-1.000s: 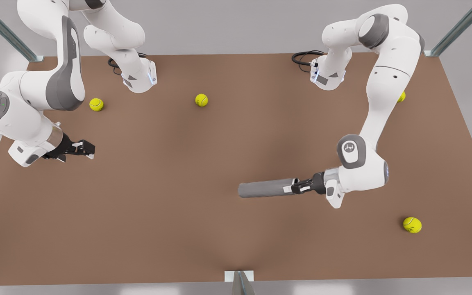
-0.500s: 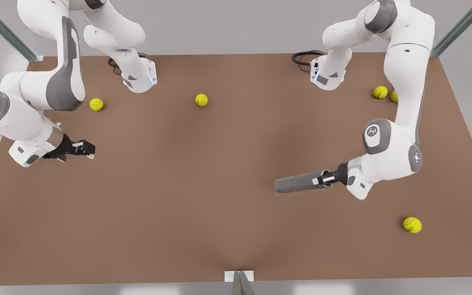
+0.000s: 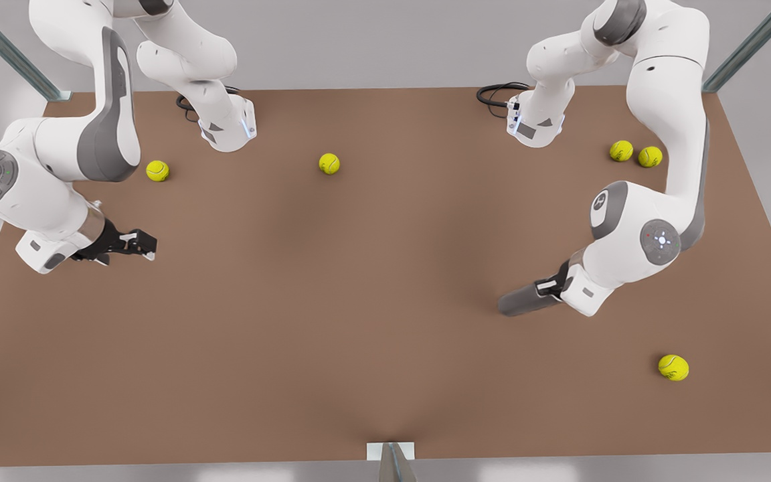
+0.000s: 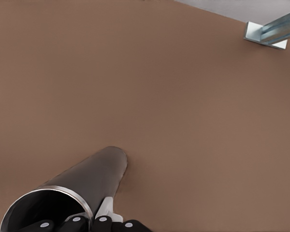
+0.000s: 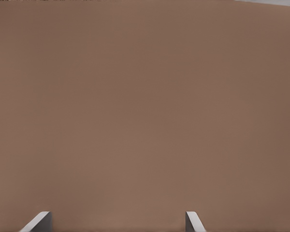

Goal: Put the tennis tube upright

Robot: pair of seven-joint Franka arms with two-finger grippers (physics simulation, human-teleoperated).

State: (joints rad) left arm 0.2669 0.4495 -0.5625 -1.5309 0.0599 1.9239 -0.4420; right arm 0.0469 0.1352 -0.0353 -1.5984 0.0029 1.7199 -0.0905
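Since a second ago the left gripper [image 3: 555,288] has swung the tennis tube [image 3: 526,300] toward the front view's right, tilting it up. Its fingers clamp the tube's rim, far end near the table [image 3: 332,335]; you're mid-tilt, so next bring it vertical and set it down. The right gripper [image 3: 138,244] waits well apart from the tube, fingers spread.

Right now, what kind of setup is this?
Likely a simulated bimanual test bench: a bare brown table with metal frame struts at its corners, scattered tennis balls, and the left gripper holding the tennis tube.
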